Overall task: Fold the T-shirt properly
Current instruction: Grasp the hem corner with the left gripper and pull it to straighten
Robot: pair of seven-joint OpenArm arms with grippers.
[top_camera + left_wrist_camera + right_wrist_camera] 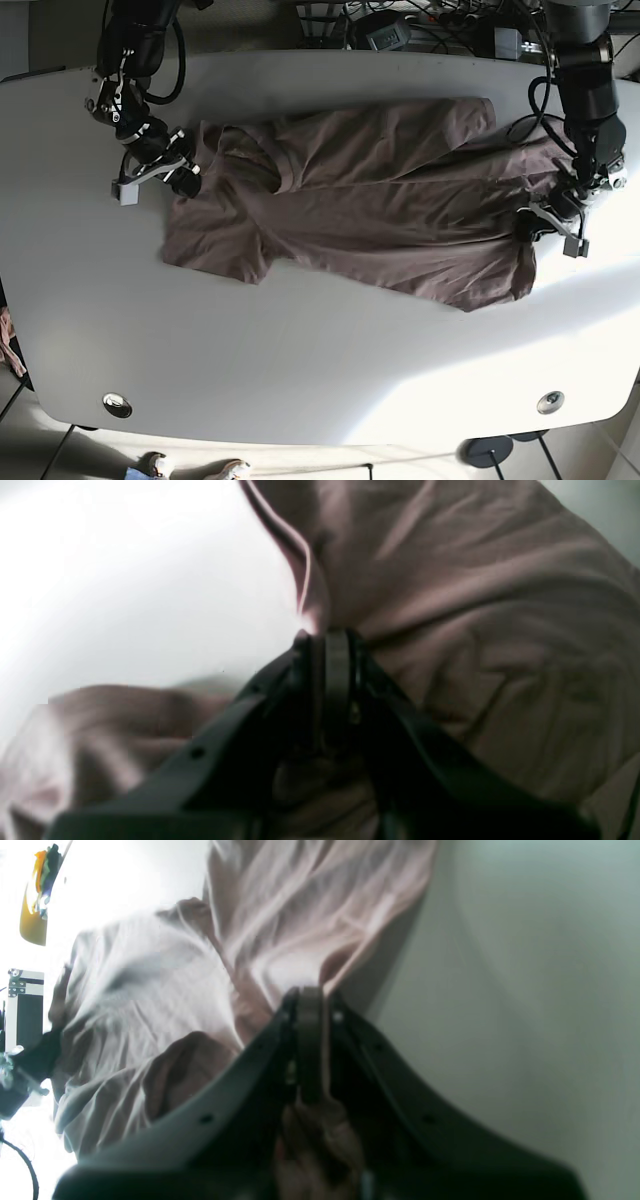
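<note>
White table (330, 360) under a spread brownish T-shirt (380, 210)

One T-shirt (360, 200) lies on one white table (300, 360), with two grippers, left gripper (530, 222) and right gripper (185, 175).

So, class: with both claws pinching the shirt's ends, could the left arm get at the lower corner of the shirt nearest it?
Probably yes. The left claw is shut on the shirt just above that corner, and nothing lies between, but it would have to let go first.
</note>
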